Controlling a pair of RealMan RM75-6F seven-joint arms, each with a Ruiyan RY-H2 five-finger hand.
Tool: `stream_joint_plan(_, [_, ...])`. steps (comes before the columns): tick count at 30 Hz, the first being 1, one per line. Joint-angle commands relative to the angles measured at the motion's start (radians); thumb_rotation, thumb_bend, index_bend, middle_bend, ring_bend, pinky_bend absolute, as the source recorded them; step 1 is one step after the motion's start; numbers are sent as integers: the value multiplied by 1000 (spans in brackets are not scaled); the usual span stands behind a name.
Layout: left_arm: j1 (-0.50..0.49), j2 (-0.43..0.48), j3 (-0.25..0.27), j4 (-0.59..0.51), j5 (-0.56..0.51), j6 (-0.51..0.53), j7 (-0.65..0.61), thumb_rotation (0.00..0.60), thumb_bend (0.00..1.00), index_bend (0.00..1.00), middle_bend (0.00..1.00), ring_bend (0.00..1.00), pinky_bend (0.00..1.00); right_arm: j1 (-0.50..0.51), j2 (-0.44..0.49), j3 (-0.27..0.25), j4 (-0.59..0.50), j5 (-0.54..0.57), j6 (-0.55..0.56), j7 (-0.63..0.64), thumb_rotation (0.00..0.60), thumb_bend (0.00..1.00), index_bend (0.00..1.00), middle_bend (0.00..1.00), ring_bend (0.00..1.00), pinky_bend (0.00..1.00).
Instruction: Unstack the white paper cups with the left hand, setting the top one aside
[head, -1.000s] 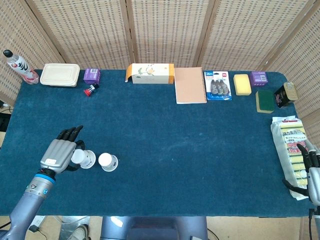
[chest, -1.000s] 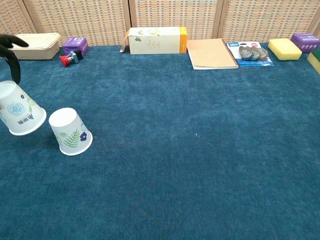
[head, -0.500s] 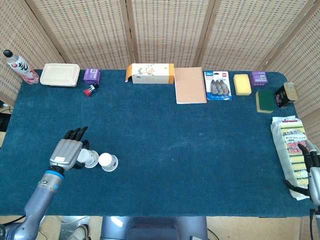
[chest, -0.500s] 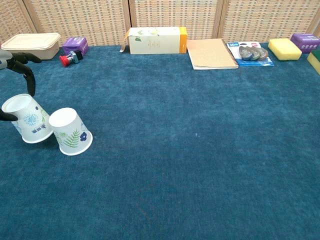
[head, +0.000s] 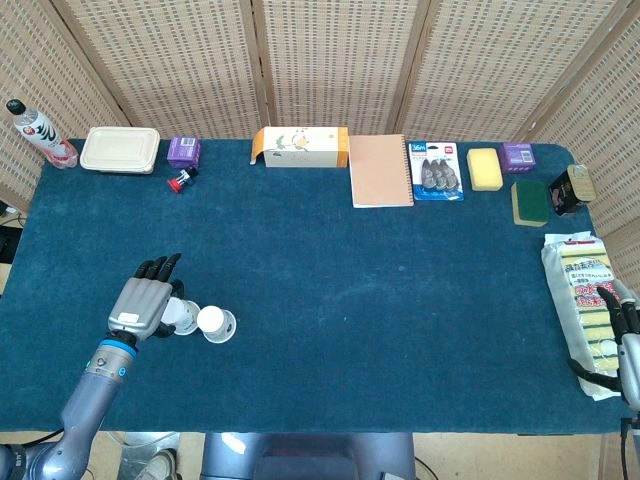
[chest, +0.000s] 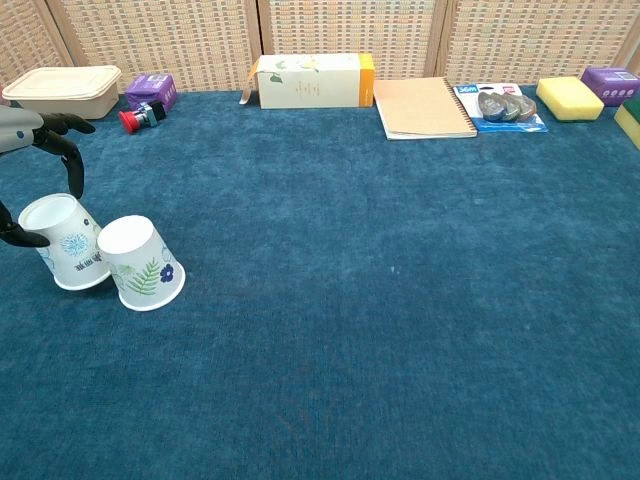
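Observation:
Two white paper cups with printed leaves are upside down at the table's front left. One cup (chest: 141, 263) (head: 216, 323) stands free on the blue cloth. The other cup (chest: 68, 243) (head: 182, 315) is close beside the first cup's left side, its rim low at the cloth. My left hand (head: 144, 305) holds this cup, with the thumb (chest: 22, 238) on its left side and fingers (chest: 66, 152) arched above it. My right hand (head: 624, 338) rests at the table's front right edge with its fingers apart and nothing in them.
Along the back edge lie a bottle (head: 36, 134), a lidded container (head: 120, 149), a purple box (head: 184, 151), a red item (head: 179, 182), a carton (head: 300, 146), a notebook (head: 380, 170), a blister pack (head: 435, 171) and sponges (head: 484, 167). A sponge pack (head: 581, 300) lies by my right hand.
My left hand has moved right and down with its cup. The cup has gone from hanging apart to touching the free cup. The right hand has not moved.

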Motion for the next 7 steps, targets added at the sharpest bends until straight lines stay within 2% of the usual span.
stream_joint_plan(1, [1,6,2,-8,-1,1,1,600,163,307,0,0,71,0,0,0,1,1,0,1,600,41,36,0,0,0])
stream_joint_plan(7, [6,21,3,-27,9,10,-4,600,160,182,0,0,71,0,1,0,1,0,1,3,600,42,36,0,0,0])
